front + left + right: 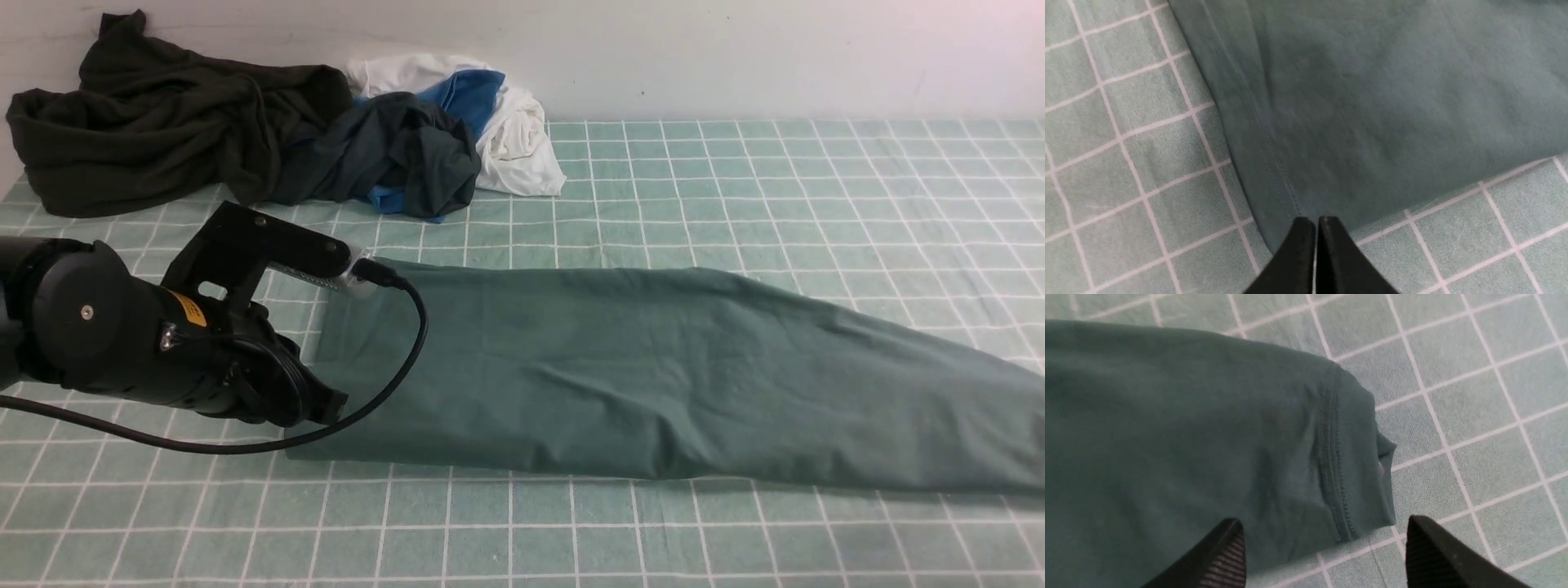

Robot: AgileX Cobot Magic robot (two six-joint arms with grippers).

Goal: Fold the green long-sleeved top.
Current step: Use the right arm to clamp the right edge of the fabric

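The green long-sleeved top [653,367] lies flat on the checked table cloth [735,180] as a long folded strip, running from the middle left out past the right edge. My left gripper [331,404] is shut, its tips over the top's near left hem corner [1274,179]; I cannot tell whether fabric is pinched between them. In the left wrist view the gripper [1316,222] shows as two closed black fingers. My right gripper [1325,543] is open, its fingers astride the top's seamed end [1343,457], apart from the fabric. The right arm is out of the front view.
A very dark olive-black garment [147,122], a dark grey-and-blue garment [400,155] and a white garment [514,139] are piled at the back left against the wall. The left arm's black cable [400,367] loops over the top's left end.
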